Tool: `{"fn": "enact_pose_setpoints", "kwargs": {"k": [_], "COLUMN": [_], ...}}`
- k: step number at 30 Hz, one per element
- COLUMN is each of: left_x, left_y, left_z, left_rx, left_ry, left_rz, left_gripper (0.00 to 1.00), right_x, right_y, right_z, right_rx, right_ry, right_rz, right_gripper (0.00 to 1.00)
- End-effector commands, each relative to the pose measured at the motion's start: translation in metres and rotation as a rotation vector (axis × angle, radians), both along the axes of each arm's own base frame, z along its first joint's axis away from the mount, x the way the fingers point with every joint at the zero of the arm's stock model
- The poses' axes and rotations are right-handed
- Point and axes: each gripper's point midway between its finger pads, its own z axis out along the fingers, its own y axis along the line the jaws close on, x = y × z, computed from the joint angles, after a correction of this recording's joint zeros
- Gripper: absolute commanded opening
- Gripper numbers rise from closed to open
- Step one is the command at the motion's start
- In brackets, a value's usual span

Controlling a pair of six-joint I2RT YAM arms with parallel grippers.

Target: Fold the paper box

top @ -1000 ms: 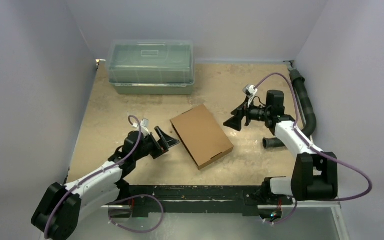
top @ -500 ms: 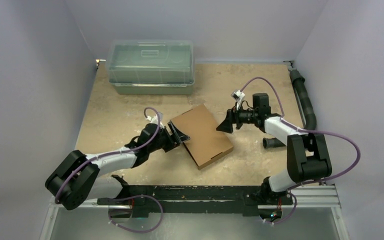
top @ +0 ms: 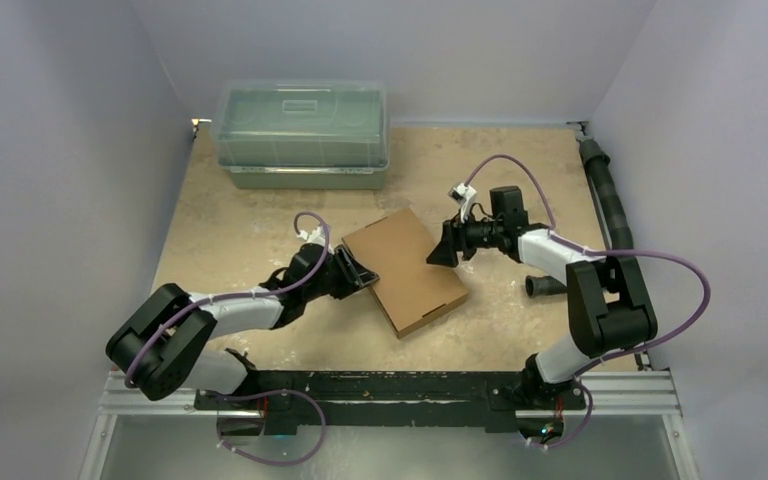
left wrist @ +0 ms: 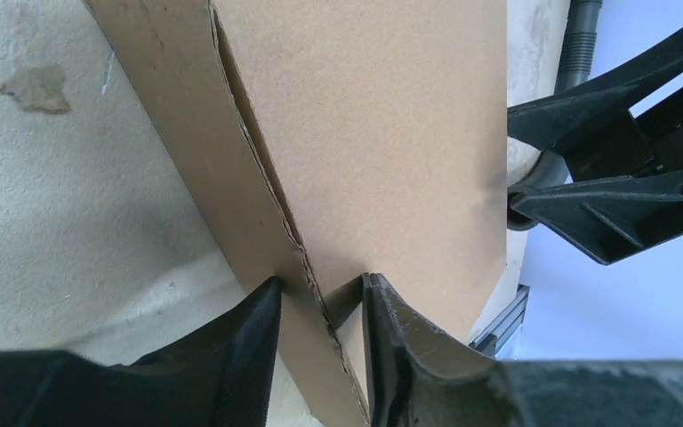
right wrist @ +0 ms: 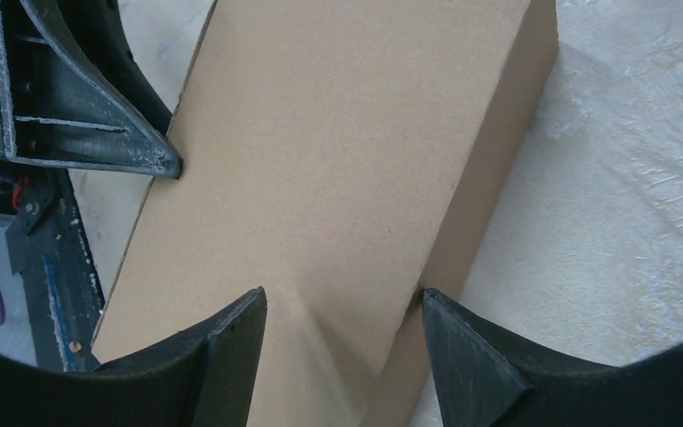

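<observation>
Currently, paper box [top: 410,285] lies closed and flat on tabletop [top: 240,220], approx. ctr, set at an angle between both arms.

L gripper [left wrist: 320,289] is low at the box's L long side. Jaws are part-way in, astride the top edge: one finger [left wrist: 249,342] against the side wall, the other on the lid panel. Both tips look to touch cardboard, but a firm clamp cannot be confirmed. Lid seam on that side gapes slightly, w/ raw corrugated edge showing.

R gripper [right wrist: 342,302] is at the opposite long side. Jaws are wide, one finger over the lid, the other just outside the side wall. Contact w/ the wall is unclear; nothing held.

Further R, black ribbed hose [top: 615,215] runs along the table's R edge, w/ an open end lying nr the R arm.

Far L, clear greenish lidded bin [top: 302,135] is shut, well apart from the box.
</observation>
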Motion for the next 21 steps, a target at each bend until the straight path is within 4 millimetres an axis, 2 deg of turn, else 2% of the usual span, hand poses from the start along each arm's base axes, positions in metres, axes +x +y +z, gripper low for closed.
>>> {"fn": "enact_pose_setpoints", "kwargs": {"k": [1,6,9,12,16,18,21], "left_x": [0.009,0.007,0.005,0.001,-0.007,-0.013,-0.021], "left_y": [-0.014,-0.010,-0.008,-0.005,0.002,0.007,0.015], "left_z": [0.018,0.011,0.006,0.001,-0.009,-0.016,-0.024], "left_rx": [-0.055,-0.038,-0.019,0.000,0.017,0.020,0.020], "left_ry": [-0.051,-0.045,-0.044,-0.052,-0.058,-0.052,-0.042], "left_rz": [-0.007,-0.008,-0.018,-0.027,-0.036,-0.037,-0.025], "left_gripper": [0.29,0.08,0.00,0.00,0.00,0.00,0.00], "right_x": [0.000,-0.003,-0.001,0.007,0.014,0.018,0.025], "right_y": [0.012,0.015,0.016,0.008,-0.002,-0.004,-0.009], "right_z": [0.016,0.027,0.040,0.056,0.064,0.060,0.043], "right_rx": [0.019,0.036,0.047,0.036,0.087,0.085,0.062], "right_ry": [-0.043,-0.069,-0.094,-0.140,-0.131,-0.104,-0.037], "right_rz": [0.057,0.094,0.109,0.094,0.021,-0.024,-0.113], "right_gripper": [0.66,0.66,0.77,0.98,0.99,0.99,0.99]}}
